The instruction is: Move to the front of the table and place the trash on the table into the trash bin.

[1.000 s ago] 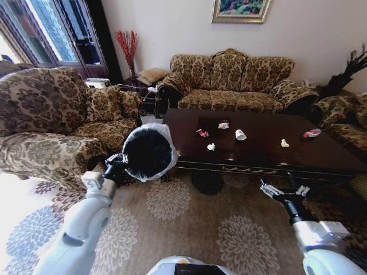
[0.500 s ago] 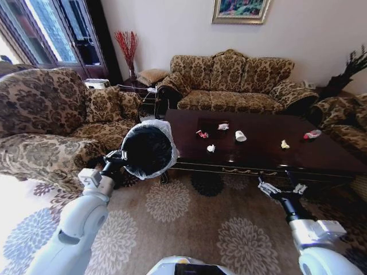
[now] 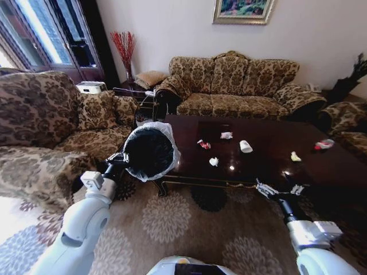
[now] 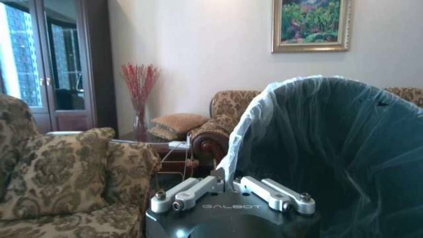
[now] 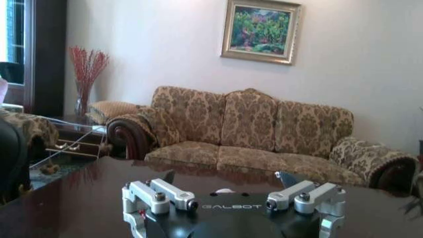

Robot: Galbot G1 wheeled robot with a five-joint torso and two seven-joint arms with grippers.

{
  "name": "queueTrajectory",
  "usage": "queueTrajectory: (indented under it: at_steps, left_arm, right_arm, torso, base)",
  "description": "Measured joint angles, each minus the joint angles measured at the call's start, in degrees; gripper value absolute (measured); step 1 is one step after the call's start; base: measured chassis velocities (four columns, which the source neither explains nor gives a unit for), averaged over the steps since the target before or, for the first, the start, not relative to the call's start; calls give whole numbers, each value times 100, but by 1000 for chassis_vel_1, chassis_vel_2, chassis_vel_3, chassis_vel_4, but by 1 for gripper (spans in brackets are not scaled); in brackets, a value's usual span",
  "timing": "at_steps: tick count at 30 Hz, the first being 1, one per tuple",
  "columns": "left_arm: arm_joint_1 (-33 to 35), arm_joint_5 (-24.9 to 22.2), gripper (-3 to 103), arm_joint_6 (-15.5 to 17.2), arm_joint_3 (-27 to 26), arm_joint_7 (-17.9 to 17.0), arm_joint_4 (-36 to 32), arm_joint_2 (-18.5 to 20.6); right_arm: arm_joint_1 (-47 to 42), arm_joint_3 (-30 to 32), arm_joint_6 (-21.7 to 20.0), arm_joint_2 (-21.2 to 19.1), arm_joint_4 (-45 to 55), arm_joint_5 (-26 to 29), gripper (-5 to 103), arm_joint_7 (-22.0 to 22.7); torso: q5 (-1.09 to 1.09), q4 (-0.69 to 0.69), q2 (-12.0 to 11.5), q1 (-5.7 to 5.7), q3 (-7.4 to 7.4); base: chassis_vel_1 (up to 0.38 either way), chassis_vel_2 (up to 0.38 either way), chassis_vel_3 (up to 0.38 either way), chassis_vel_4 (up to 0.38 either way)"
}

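The dark glossy table (image 3: pixel 269 172) stands ahead and to the right. Trash lies scattered on it: a red-and-white wrapper (image 3: pixel 203 144), crumpled white paper (image 3: pixel 226 136), a white cup (image 3: pixel 246 146), a small white scrap (image 3: pixel 214 162), a yellowish scrap (image 3: pixel 295 156) and a small bottle with a red label (image 3: pixel 324 144). My left gripper (image 3: pixel 117 163) is shut on the rim of the trash bin (image 3: pixel 150 152), a black pail with a white liner, held tilted beside the table's left corner. The bin's lined inside (image 4: pixel 330 148) rises just past that gripper (image 4: pixel 228 176). At the table's front edge my right gripper (image 3: pixel 279 189) is open, holding nothing (image 5: pixel 226 177).
A patterned sofa (image 3: pixel 238 86) stands behind the table and another (image 3: pixel 46 126) on the left. A side table with a vase of red twigs (image 3: pixel 126 51) fills the back corner. A flowered rug (image 3: pixel 189 217) covers the floor between me and the table.
The whole head view has shifted: the table now sits nearer and a little further right. Both arms hold the same pose, the bin still in the left gripper.
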Motion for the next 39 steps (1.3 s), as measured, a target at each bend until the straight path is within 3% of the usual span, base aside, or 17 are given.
queueTrajectory:
  at_steps: [4, 13, 19, 24, 26, 30, 39]
  left_arm:
    - [-18, -3, 1, -8, 33, 0, 44, 0]
    - [-20, -12, 1, -15, 88, -6, 98, -24]
    - [-46, -23, 1, -16, 133, -6, 172, 5]
    - [-154, -89, 1, -20, 200, -20, 289, 172]
    - [-273, -132, 1, -21, 304, 19, 421, 290]
    - [-294, -163, 1, -35, 325, 46, 493, 403]
    - [-276, -183, 1, -81, 279, 84, 493, 462]
  right_arm:
    - [44, -3, -13, -45, -42, 4, 100, -1]
    - [-38, -250, 401, -86, -539, -309, 100, -541]
    - [337, -576, 271, -266, -1192, -313, 100, -345]
    - [1059, -1182, 326, -538, -1992, -139, 100, -211]
    - [1332, -1464, 367, -556, -2337, -139, 100, -165]
    - [1743, -1863, 369, -608, -2803, -144, 100, -92]
    - [2393, -2559, 329, -830, -3576, 97, 100, -70]
  torso:
    - [2, 0, -1, 3, 1]
    - [2, 2, -1, 2, 1]
    - [2, -1, 3, -8, -4]
    - [3, 7, 1, 1, 0]
    - [3, -3, 0, 3, 2]
    - [5, 4, 0, 1, 1]
    - [2, 1, 0, 0, 0]
  base:
    - [-267, 272, 265, -265]
    - [-123, 103, 106, -96]
    - [7, -14, -22, 11]
    - [0, 0, 0, 0]
    - [0, 0, 0, 0]
    - [0, 0, 0, 0]
    - [0, 0, 0, 0]
